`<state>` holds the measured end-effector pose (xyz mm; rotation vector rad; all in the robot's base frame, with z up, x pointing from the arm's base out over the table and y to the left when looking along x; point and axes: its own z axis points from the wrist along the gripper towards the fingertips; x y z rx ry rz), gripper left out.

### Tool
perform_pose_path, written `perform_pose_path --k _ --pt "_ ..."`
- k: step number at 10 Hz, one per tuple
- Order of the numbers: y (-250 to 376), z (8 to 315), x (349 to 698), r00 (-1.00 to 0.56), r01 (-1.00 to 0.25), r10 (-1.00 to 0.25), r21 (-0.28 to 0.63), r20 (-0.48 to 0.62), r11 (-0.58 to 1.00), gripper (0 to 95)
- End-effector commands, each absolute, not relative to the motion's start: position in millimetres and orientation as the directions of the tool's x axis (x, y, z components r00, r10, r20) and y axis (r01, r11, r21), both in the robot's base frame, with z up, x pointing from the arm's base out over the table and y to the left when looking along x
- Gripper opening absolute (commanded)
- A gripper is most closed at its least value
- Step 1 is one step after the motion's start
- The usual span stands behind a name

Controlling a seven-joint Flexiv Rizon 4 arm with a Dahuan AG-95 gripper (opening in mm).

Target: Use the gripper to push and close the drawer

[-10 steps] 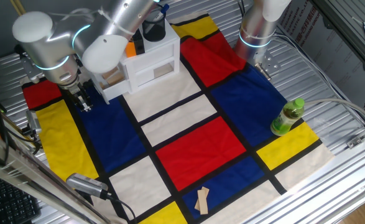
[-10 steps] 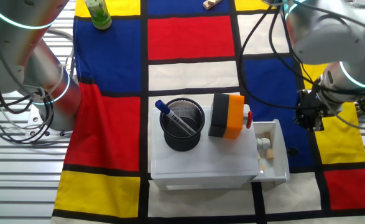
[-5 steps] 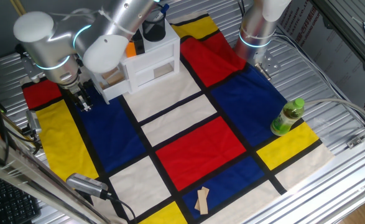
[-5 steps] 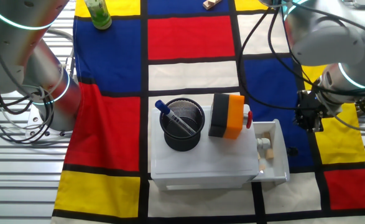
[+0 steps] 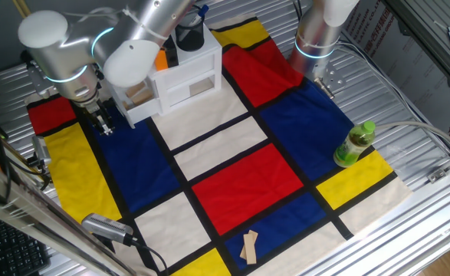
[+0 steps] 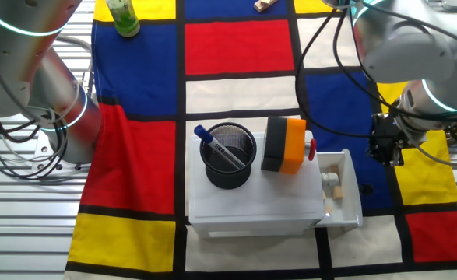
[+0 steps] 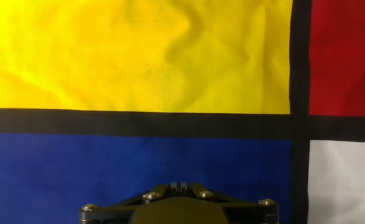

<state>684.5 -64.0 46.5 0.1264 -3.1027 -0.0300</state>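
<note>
The drawer [image 6: 339,189] stands pulled out from the 3 o'clock side of the white cabinet [image 6: 255,204] in the other fixed view, with tan wooden pieces [image 6: 331,183] visible inside. The claw [image 6: 384,148] hangs low over the checked cloth [image 6: 240,47] on the desk, at about 1 o'clock from the drawer and apart from it. In the hand view the fingertips [image 7: 178,185] meet with no visible gap, so the claw is closed on nothing. Risk 1: contact near a drawer corner, rather than mid-face, would likely skew the drawer and jam it. Risk 2: the cabinet appears light and rests on cloth; a fast push may slide the whole cabinet instead of seating the drawer. Risk 3: the pen cup [image 6: 229,155] and orange device [image 6: 286,144] on top could topple if the cabinet jolts.
</note>
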Motion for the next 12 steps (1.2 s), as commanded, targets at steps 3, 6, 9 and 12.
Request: perform_pose_path --k 3,6,9,12 --pt "-64.1 46.2 685.2 -0.997 -0.074 -0.074 0.020 0.030 0.997 0.0" --pt "-64.1 46.2 685.2 -1.000 -0.001 -0.001 -0.005 0.027 1.000 0.0" --pt "-64.1 46.2 685.2 -0.997 0.070 0.068 -0.062 -0.040 0.996 0.0" --pt "-64.1 46.2 685.2 -0.994 0.100 0.097 -0.070 -0.045 0.993 0.0"
